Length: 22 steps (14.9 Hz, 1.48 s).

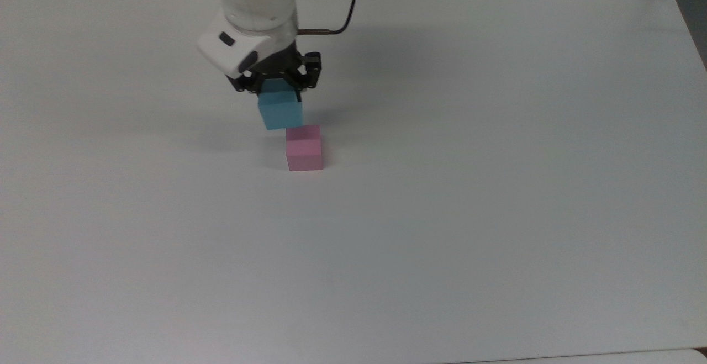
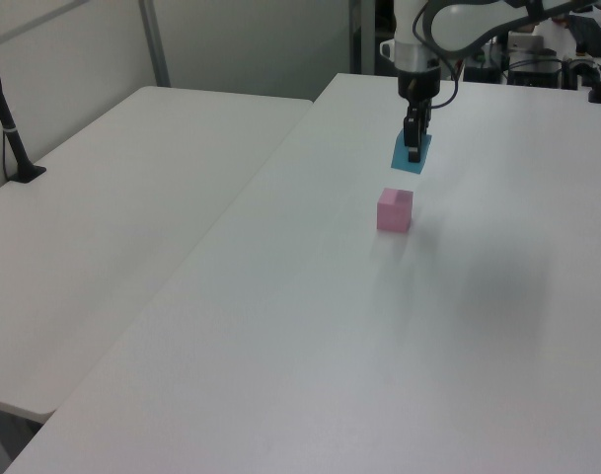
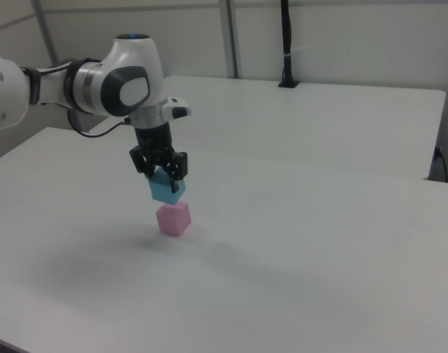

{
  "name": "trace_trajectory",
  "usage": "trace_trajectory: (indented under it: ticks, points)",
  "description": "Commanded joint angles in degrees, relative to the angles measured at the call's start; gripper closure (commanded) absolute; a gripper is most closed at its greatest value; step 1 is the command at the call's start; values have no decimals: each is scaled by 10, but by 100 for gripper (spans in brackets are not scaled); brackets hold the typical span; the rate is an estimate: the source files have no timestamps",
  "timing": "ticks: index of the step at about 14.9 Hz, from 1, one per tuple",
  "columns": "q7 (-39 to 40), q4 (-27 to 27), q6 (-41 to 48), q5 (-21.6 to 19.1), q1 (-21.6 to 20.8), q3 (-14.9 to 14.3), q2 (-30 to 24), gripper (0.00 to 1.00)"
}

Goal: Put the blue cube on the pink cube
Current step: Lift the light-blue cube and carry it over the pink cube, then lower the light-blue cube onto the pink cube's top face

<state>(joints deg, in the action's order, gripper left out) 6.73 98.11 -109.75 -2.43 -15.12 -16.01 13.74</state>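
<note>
Right view: gripper [image 3: 162, 174] clamps the blue cube [image 3: 167, 190] from above.

blue cube [image 3: 167, 190] above pink cube [image 3: 173, 218], apart

The white arm [image 3: 98, 84] reaches in from the right view's left, its last link bent down so the wrist points straight at the surface. The black gripper [image 1: 280, 89] [image 3: 162, 173] [image 2: 413, 148] hangs vertical, raised off the surface, its two fingers [image 3: 181, 168] closed on opposite sides of the blue cube [image 1: 281, 111]. A dark cable [image 1: 342, 19] loops from the wrist back toward the arm's base.
</note>
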Motion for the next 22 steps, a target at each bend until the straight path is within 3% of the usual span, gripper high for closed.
trace_trajectory:
  ticks: [1,9,13,16,18,19,20,22]
  points:
    - [-17,-15,8,8,-21,-3,26,64]
    - [-29,-38,6,23,-29,-2,59,60]
    - [-37,-38,-2,29,-32,-2,62,42]
    - [-59,-38,-14,34,-35,-2,66,41]
    - [-59,-38,-14,35,-40,-2,69,30]
    - [-59,-38,-14,37,-39,-2,70,20]
    - [-59,-37,-14,40,-39,-2,70,3]
    - [-59,-36,-14,50,-40,-2,71,0]
